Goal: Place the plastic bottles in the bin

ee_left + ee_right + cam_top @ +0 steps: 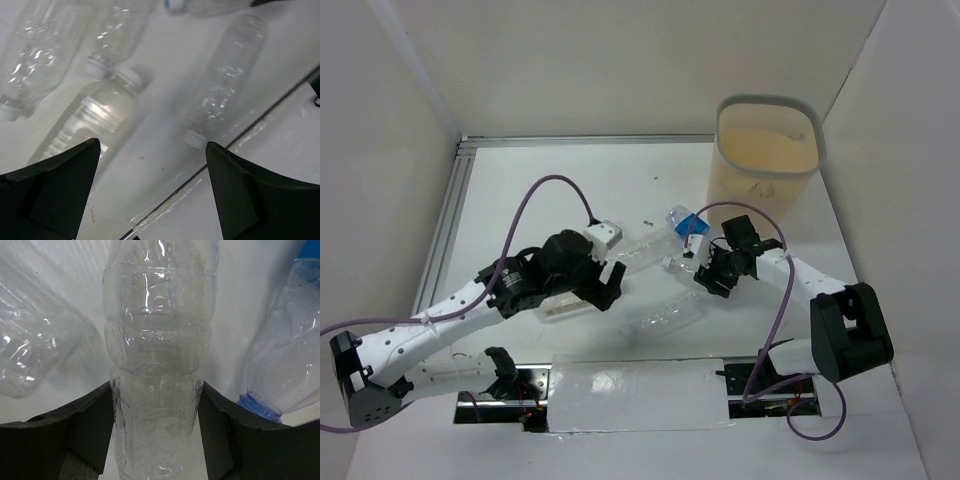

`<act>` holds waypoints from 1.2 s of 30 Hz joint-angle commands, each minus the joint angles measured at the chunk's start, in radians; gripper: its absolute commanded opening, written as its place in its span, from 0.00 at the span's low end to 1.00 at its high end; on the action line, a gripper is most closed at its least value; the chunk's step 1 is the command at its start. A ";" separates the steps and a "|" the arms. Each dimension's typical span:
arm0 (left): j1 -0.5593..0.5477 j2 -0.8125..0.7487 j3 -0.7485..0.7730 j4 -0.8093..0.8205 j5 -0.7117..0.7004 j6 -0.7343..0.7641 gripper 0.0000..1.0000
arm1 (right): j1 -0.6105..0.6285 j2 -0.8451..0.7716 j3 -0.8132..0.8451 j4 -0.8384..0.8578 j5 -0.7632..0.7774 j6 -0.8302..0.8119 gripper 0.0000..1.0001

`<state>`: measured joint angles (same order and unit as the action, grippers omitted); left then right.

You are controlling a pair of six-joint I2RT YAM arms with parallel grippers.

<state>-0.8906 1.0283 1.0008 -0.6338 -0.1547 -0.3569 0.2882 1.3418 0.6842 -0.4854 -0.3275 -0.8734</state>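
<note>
Our right jaws press both sides of a clear ribbed bottle [157, 365] on the counter [520, 190]; left jaws gape empty above other bottles [220, 95]. We fear thin plastic buckling and slipping out before the bin [760, 185], far right, or nudging the blue-capped bottle [285, 365].

bins [752, 192]: one
bottles [222, 85]: five in the left wrist view, three in the right wrist view; total from above unclear
blue-labelled bottles [686, 222]: one
white-capped squarish bottles [100, 117]: one
arms [450, 308]: two
grippers: two, left gripper [152, 146] and right gripper [155, 386]
fingers [50, 190]: two on each gripper
purple cables [552, 182]: two
</note>
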 commanded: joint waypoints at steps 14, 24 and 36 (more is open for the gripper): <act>-0.321 0.076 -0.172 0.500 0.075 0.118 0.99 | 0.035 -0.112 0.583 -0.361 -0.238 0.064 0.25; -0.330 0.146 -0.185 0.552 0.007 0.143 0.99 | -0.018 -0.157 0.775 0.079 -0.124 0.480 0.25; -0.361 0.406 -0.080 0.565 -0.031 0.360 0.99 | -0.220 -0.076 0.830 0.137 0.074 0.539 0.35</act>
<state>-1.2469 1.4143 0.8848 -0.1364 -0.1619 -0.0788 0.1085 1.2354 1.4723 -0.3889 -0.2802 -0.3668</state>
